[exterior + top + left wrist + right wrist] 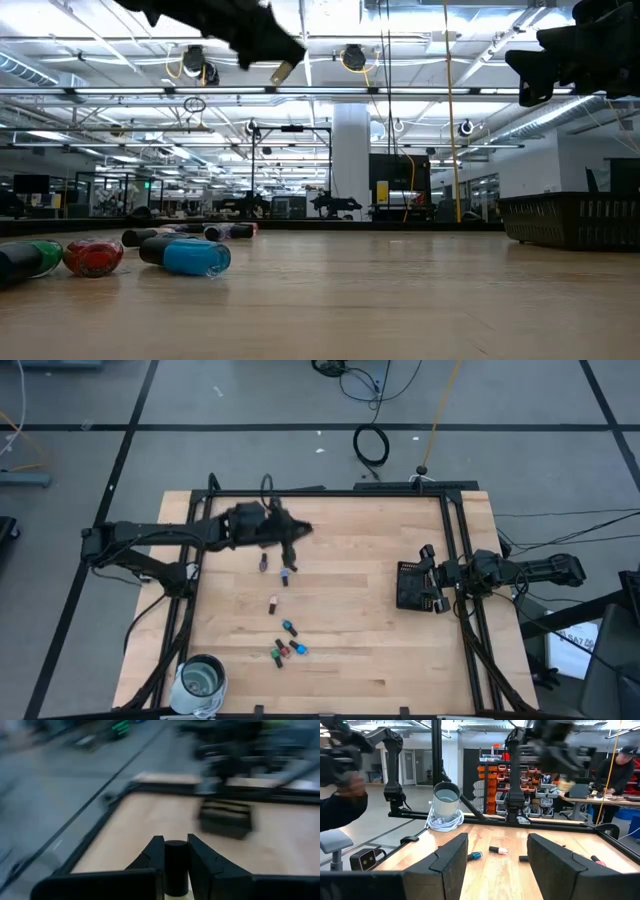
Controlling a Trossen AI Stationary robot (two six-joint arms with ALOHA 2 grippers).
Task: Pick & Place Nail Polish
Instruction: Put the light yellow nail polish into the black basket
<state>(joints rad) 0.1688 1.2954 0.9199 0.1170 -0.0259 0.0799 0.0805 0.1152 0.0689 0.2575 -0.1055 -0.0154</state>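
Eight bottles lie loose on the surface [340, 630], strung in a ragged line down its left half: a pink-red one under the left arm, a purple one [263, 563] and another [285, 576] near it, a pale one [273, 603] below them, a teal one [289, 628] lower still, then a tight cluster of green [279, 647], red [284, 653] and blue [299, 649] close to the near edge. From the low view the blue bottle [187, 256] and red bottle [93, 257] rest on their sides, with more bottles lying farther back.

Left claw [291, 536] hangs above the surface's far left part, raised clear of the wood, and its fingers [154, 854] are clamped on a held bottle [175, 867] whose dark cap stands up between them; in the low view that bottle's beige end [281, 71] pokes out high in the air.

Right claw [428, 575] sits at the right edge, over the tray [409, 586], which rests at the surface's right side. Its fingers [451, 854] stand apart with nothing between them.

A glass jar [202, 682] stands at the near left corner, on a white coil. Beyond the surface, a person [615, 767] bends over a bench in the room
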